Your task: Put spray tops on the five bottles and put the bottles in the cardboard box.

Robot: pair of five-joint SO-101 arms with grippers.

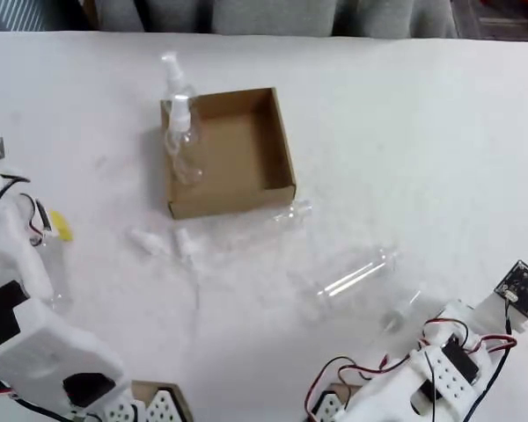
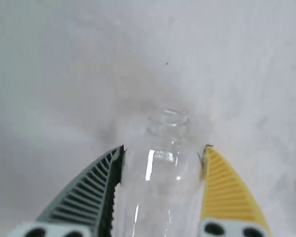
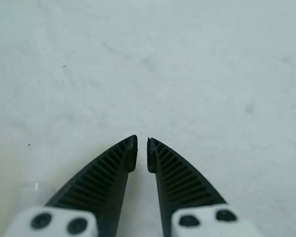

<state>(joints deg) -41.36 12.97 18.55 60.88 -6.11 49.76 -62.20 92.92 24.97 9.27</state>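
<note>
Uncapped clear bottle (image 2: pixel 160 173) clamped in left gripper (image 2: pixel 164 148); right gripper (image 3: pixel 141 148), jaws almost together, holds nothing. Two spray-topped bottles (image 1: pixel 183 132) sit in the cardboard box (image 1: pixel 233 200).

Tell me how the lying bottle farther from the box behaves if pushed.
The bottle lies on its round side, so it would probably roll. It looks empty, so it is likely light. Its smooth clear wall may be slippery.
</note>
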